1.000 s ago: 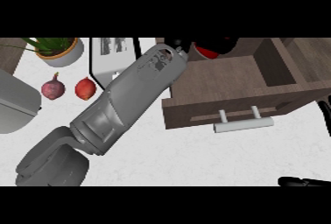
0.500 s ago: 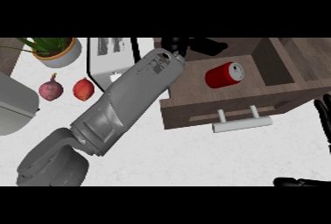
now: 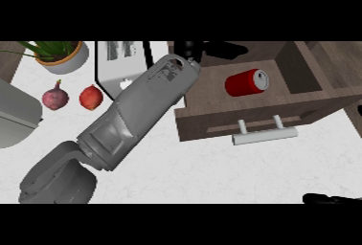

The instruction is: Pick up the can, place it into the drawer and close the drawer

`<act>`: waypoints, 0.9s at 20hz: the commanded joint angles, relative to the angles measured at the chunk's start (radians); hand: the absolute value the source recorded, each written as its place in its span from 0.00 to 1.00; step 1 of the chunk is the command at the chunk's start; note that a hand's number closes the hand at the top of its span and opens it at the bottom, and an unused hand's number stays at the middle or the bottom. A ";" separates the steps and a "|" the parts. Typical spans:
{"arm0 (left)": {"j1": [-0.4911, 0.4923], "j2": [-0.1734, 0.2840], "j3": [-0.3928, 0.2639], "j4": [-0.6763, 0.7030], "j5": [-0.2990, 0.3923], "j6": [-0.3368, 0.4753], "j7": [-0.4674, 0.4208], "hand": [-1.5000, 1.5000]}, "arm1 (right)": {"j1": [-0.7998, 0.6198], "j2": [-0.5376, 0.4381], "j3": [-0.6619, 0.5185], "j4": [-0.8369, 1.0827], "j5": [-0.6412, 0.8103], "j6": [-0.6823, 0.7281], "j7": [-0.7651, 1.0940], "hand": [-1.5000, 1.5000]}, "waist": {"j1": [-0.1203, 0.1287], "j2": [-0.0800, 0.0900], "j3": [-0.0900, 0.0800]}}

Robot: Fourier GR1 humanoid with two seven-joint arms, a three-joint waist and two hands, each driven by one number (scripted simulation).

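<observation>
The red can (image 3: pixel 247 82) lies on its side inside the open wooden drawer (image 3: pixel 212 122), near its middle. My left forearm runs from the lower left up across the counter. Its black left hand (image 3: pixel 225 49) is over the drawer's back edge, above and left of the can and apart from it, with relaxed fingers that hold nothing. The drawer's white bar handle (image 3: pixel 265 134) sticks out toward me. Only a dark sliver of my right hand (image 3: pixel 332 198) shows at the lower right edge.
A potted plant (image 3: pixel 60 55) stands at the back left, with a red onion (image 3: pixel 55 95) and an orange-red vegetable (image 3: pixel 90 97) in front of it. A white appliance (image 3: pixel 124 62) sits beside my forearm. A grey rounded object (image 3: pixel 14 119) is at the left edge.
The left hand carried the can over the drawer and let it go; the can now lies in the drawer. The hand has drawn back toward the drawer's rear.
</observation>
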State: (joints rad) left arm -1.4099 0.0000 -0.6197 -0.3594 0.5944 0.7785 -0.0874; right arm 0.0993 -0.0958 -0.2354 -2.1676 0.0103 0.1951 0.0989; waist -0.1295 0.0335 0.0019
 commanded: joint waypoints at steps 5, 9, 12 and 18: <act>-0.014 0.000 0.011 -0.039 0.072 0.026 -0.011 0.00 | -0.033 -0.082 0.032 -0.028 0.174 0.015 -0.082 0.00 | 0.013 -0.003 0.000; -0.014 0.000 0.009 -0.085 0.110 0.050 -0.025 0.00 | -0.075 -0.106 0.069 -0.035 0.268 0.003 -0.058 0.00 | 0.037 -0.011 -0.001; -0.058 0.000 0.017 -0.066 0.119 0.069 -0.010 0.00 | -0.049 -0.121 0.122 -0.028 0.398 -0.007 -0.092 0.00 | 0.052 -0.015 -0.001; -0.033 0.000 0.012 -0.070 0.120 0.060 -0.045 0.00 | -0.111 -0.201 0.187 0.053 0.636 -0.029 -0.097 0.00 | 0.090 -0.020 -0.001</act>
State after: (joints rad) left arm -1.4445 0.0000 -0.6087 -0.4290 0.7099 0.8418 -0.1311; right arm 0.0030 -0.2518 -0.0853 -2.1540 0.5125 0.1739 0.0127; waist -0.0625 0.0190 0.0008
